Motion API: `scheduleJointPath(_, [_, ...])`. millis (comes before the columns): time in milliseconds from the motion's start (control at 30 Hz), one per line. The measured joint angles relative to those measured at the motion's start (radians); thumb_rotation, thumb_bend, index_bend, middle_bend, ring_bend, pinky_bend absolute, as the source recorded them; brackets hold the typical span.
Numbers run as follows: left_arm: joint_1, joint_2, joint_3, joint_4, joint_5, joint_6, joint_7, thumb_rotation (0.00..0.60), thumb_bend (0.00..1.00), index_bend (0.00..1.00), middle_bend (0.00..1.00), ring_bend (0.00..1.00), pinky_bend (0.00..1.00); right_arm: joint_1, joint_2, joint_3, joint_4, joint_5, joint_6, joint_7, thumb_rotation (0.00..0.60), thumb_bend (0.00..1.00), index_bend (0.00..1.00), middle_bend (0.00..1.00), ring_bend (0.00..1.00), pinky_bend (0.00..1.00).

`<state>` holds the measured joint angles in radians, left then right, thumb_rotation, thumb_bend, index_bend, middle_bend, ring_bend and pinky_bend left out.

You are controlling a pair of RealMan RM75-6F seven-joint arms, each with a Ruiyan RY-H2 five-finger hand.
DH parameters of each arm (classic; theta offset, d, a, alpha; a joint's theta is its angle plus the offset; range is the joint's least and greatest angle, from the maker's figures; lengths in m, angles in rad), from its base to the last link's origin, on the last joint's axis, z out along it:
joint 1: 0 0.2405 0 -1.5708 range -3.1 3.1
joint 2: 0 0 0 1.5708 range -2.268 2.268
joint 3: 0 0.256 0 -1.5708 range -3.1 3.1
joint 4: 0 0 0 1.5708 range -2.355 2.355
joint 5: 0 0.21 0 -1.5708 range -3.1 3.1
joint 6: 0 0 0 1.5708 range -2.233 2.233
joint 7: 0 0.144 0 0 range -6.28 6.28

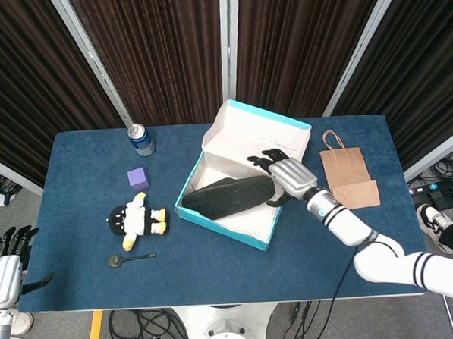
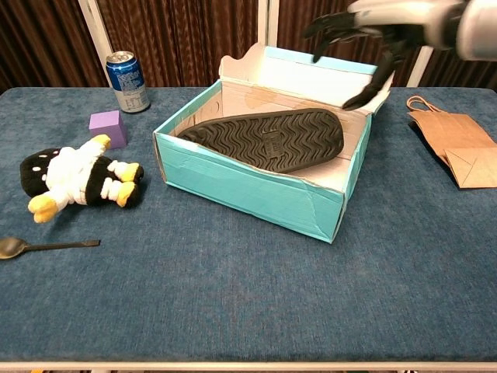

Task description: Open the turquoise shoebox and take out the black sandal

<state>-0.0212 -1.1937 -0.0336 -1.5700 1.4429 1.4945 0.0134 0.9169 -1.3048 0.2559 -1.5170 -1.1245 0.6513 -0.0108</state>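
Blue-carpeted table (image 1: 88, 275): turquoise shoebox (image 2: 256, 185) at centre, lid up, black sandal (image 2: 268, 140) inside, sole up. Right hand (image 1: 284, 175) above its right end, fingers spread, empty. Left hand (image 1: 4, 268) off the near-left edge, fingers apart.

My right arm (image 1: 383, 256) reaches in from the lower right of the head view, its white sleeve ringed with black bands near the wrist. My right hand (image 1: 286, 175) is raised, palm down, holding nothing, with its dark fingers (image 2: 332, 23) spread apart and pointing to my left, and the thumb hanging lower. My left hand (image 1: 3, 265) sits low at the far left edge, fingers loosely apart and pointing up, also holding nothing.
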Motion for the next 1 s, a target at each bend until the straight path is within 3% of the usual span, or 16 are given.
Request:
scheduleJointPath(333, [0.014, -0.002, 0.003, 0.013, -0.016, 0.002, -0.016, 0.6, 0.0, 0.16, 0.1, 0.02, 0.12, 0.203, -0.287, -0.06, 0.296, 0.227, -0.037, -0.344, 0.6, 0.05, 0.13, 0.18, 0.0, 0.0])
scheduleJointPath(467, [0.017, -0.003, 0.003, 0.015, -0.018, 0.004, -0.018, 0.6, 0.0, 0.16, 0.1, 0.02, 0.12, 0.249, -0.364, -0.097, 0.365, 0.287, -0.039, -0.435, 0.6, 0.06, 0.22, 0.23, 0.0, 0.0])
scheduleJointPath(500, [0.017, -0.003, 0.002, 0.015, -0.019, 0.004, -0.018, 0.6, 0.0, 0.16, 0.1, 0.02, 0.12, 0.254, -0.377, -0.102, 0.373, 0.293, -0.034, -0.45, 0.6, 0.09, 0.31, 0.27, 0.0, 0.0])
scheduleJointPath(533, [0.018, -0.002, 0.002, 0.015, -0.019, 0.004, -0.018, 0.6, 0.0, 0.16, 0.1, 0.02, 0.12, 0.257, -0.387, -0.106, 0.379, 0.296, -0.027, -0.461, 0.6, 0.13, 0.37, 0.3, 0.01, 0.0])
scheduleJointPath(600, [0.019, -0.001, 0.002, 0.015, -0.02, 0.004, -0.018, 0.6, 0.0, 0.16, 0.1, 0.02, 0.12, 0.259, -0.401, -0.11, 0.388, 0.294, 0.002, -0.473, 0.6, 0.28, 0.6, 0.42, 0.09, 0.0])
scheduleJointPath(667, [0.02, -0.001, 0.002, 0.015, -0.02, 0.005, -0.018, 0.6, 0.0, 0.16, 0.1, 0.02, 0.12, 0.255, -0.415, -0.109, 0.399, 0.279, 0.044, -0.476, 0.6, 0.33, 0.7, 0.49, 0.16, 0.0])
scheduleJointPath(800, [0.02, -0.002, 0.002, 0.014, -0.02, 0.005, -0.017, 0.6, 0.0, 0.16, 0.1, 0.02, 0.12, 0.238, -0.425, -0.096, 0.415, 0.226, 0.099, -0.441, 0.6, 0.36, 0.78, 0.53, 0.2, 0.0])
scheduleJointPath(1000, [0.018, 0.0, 0.0, 0.009, -0.019, 0.002, -0.013, 0.6, 0.0, 0.16, 0.1, 0.02, 0.12, 0.206, -0.4, -0.069, 0.399, 0.122, 0.147, -0.337, 0.6, 0.37, 0.81, 0.55, 0.21, 0.0])
